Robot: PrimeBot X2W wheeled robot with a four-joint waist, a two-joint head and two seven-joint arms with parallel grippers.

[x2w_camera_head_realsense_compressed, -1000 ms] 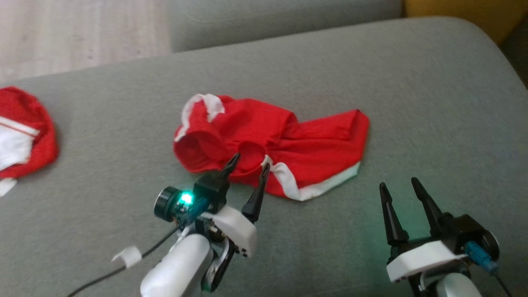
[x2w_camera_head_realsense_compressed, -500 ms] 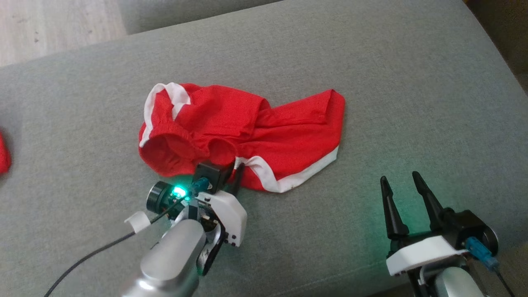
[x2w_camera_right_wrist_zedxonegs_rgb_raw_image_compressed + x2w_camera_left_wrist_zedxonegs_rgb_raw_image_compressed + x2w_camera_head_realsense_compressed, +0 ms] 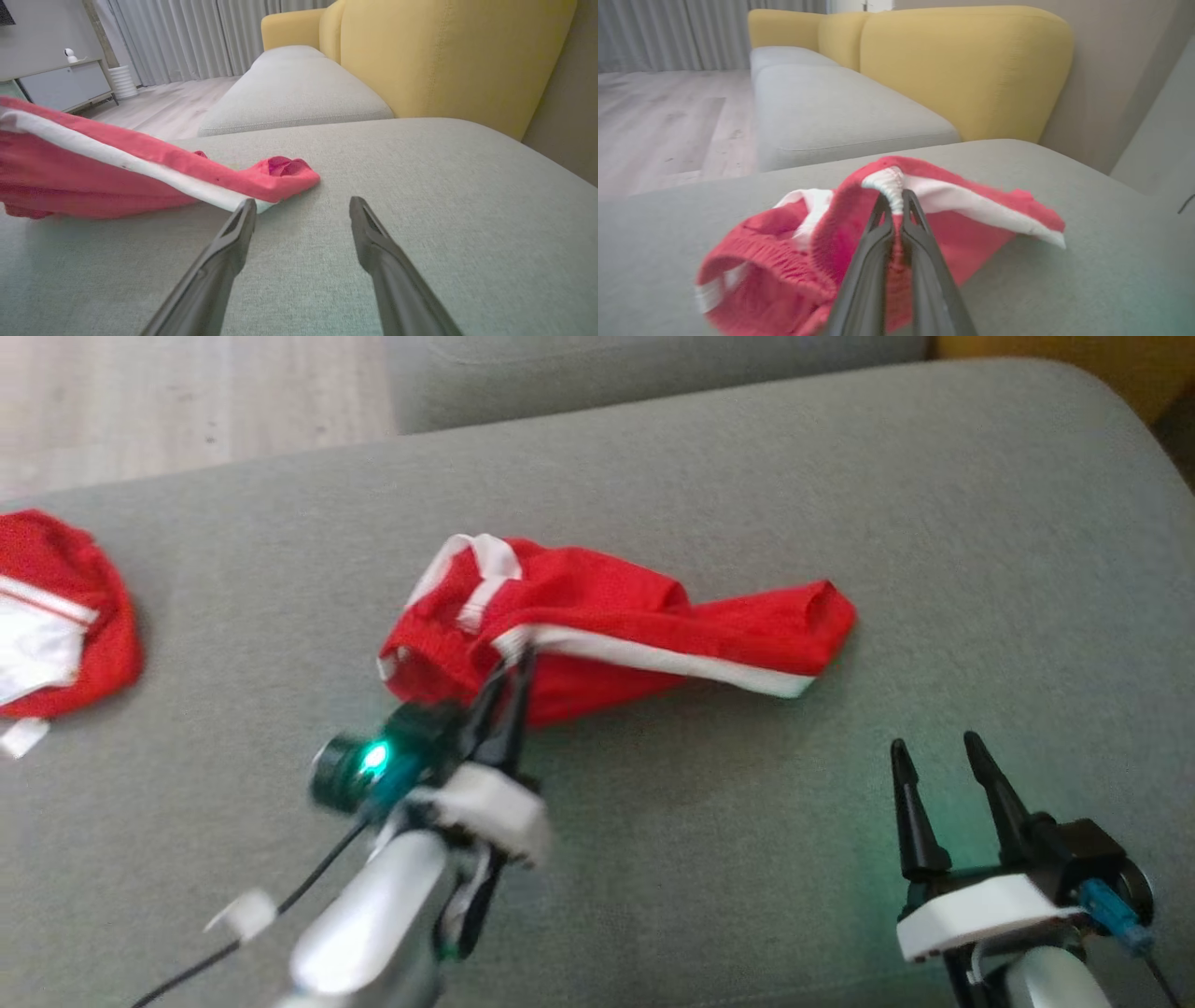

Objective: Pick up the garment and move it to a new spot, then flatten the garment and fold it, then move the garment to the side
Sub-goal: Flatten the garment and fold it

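- I am working over a wide grey cushion [image 3: 840, 476], flat and fabric-covered, with pale wooden floor [image 3: 187, 401] beyond its far edge.
- The left wrist view shows a second seat [image 3: 831, 107] further off, backed by a yellow backrest [image 3: 962, 70]. The right wrist view adds long curtains [image 3: 187, 37] and a low cabinet [image 3: 60, 84] by the wall.
- Another red-and-white cloth [image 3: 65, 607] lies at the cushion's left edge, well apart from both arms.
- My left arm reaches up from the lower left of the head view. Its pale forearm [image 3: 373, 915] is blurred and slanted towards the middle of the cushion, and a green light [image 3: 373, 758] glows at the wrist.
- The left gripper [image 3: 518, 663] has its two fingers pressed together, clamped on the white band at the near edge of the garment [image 3: 635, 616].
- My right arm sits at the lower right. The right gripper [image 3: 934, 744] points up the head view with its fingers spread apart, holding nothing, above bare cushion.
- The garment is red with white trim and lies crumpled mid-cushion. The pinched band stands higher than the rest, and a white-edged fold runs from it to the right.
- In the right wrist view, the garment's right end rests on the cushion just beside the tip of the left-hand finger, not between the two.
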